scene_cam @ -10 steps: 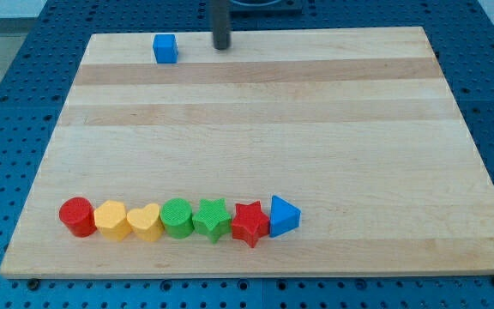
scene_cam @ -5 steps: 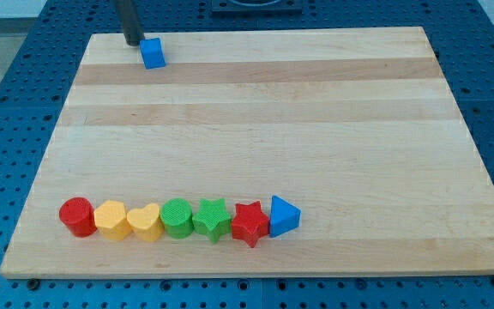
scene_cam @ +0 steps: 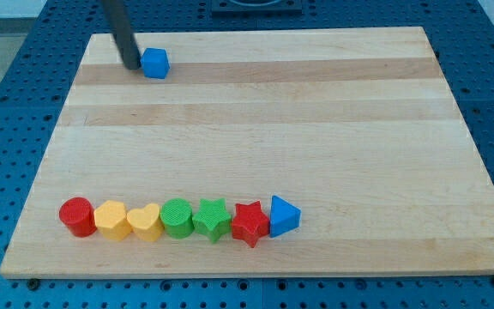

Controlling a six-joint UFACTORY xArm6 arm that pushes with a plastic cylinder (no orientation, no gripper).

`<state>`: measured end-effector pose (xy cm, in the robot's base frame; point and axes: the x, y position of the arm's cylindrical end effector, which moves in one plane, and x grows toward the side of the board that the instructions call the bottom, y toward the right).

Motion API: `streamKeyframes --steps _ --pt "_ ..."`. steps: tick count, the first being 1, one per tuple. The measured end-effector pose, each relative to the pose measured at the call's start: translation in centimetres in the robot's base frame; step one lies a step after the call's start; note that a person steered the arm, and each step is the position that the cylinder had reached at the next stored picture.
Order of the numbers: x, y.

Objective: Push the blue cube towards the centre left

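Observation:
The blue cube (scene_cam: 154,63) sits near the board's top left corner. My tip (scene_cam: 132,63) rests on the board just to the cube's left, nearly touching its left side. The dark rod slants up from the tip to the view's top edge.
A row of blocks lies along the board's bottom left: red cylinder (scene_cam: 77,215), yellow block (scene_cam: 111,220), yellow heart (scene_cam: 145,222), green cylinder (scene_cam: 177,217), green star (scene_cam: 213,218), red star (scene_cam: 250,223), blue triangle (scene_cam: 284,215). The wooden board (scene_cam: 316,129) lies on a blue perforated table.
My tip swept from right of the cube, over to its upper left, then down to its left side. The cube slid slightly down the view and turned a little.

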<state>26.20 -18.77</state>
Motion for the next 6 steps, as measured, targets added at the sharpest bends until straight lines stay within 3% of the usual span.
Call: streamKeyframes --steps 1,2,3,4,5,6 --pt "-0.4 6.0" --pt "2.0 6.9" --pt "0.4 8.2" --pt "-0.3 13.6" --pt "2.3 12.8" --pt "5.4 4.3"
